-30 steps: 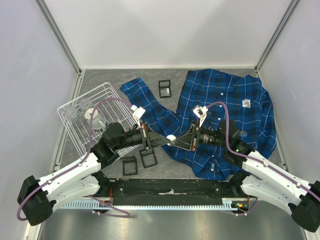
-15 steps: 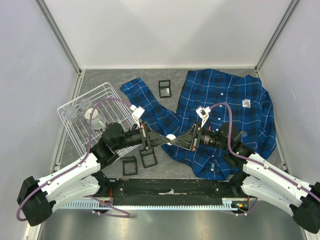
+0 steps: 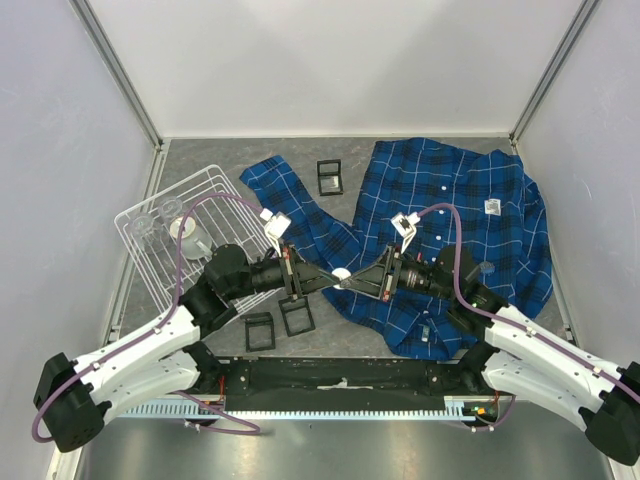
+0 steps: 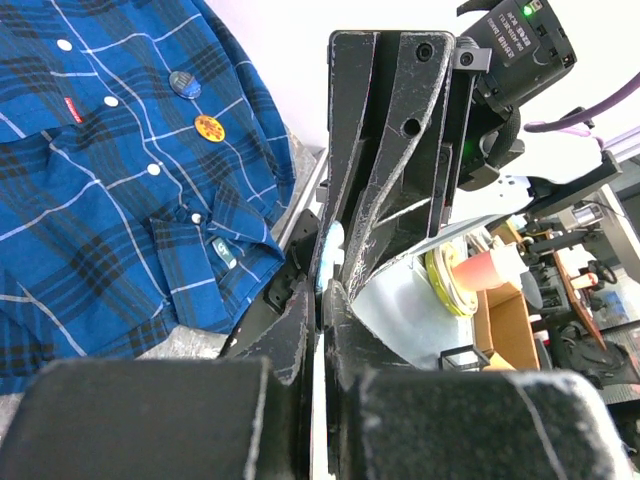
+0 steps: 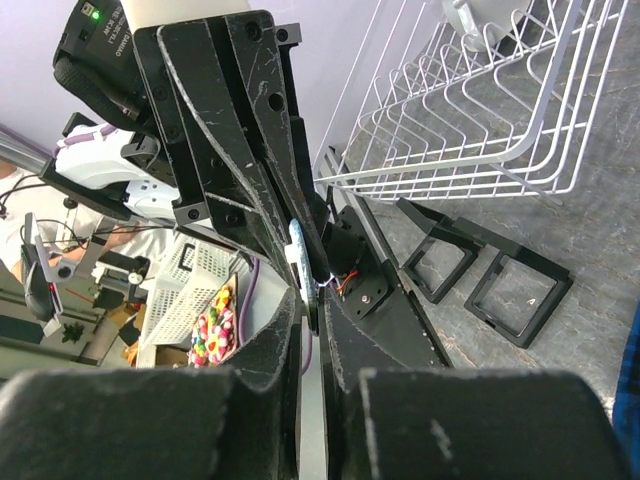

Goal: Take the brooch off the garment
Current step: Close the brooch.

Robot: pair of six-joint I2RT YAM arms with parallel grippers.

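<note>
Over the garment (image 3: 470, 200), left gripper (image 3: 334, 279) and right gripper (image 3: 352, 281) jaws still tight on the brooch (image 3: 342, 274).

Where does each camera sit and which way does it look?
Top external: high behind the arms, looking down at the table; both arms show, left gripper and right gripper meeting by the shirt.
Left wrist: on the left arm, looking along its own fingers toward the right gripper and shirt.
Right wrist: on the right arm, looking along its own fingers toward the left gripper and wire rack.
Shared: both wrist views show the small pale disc pinched between the grippers' tips.
</note>
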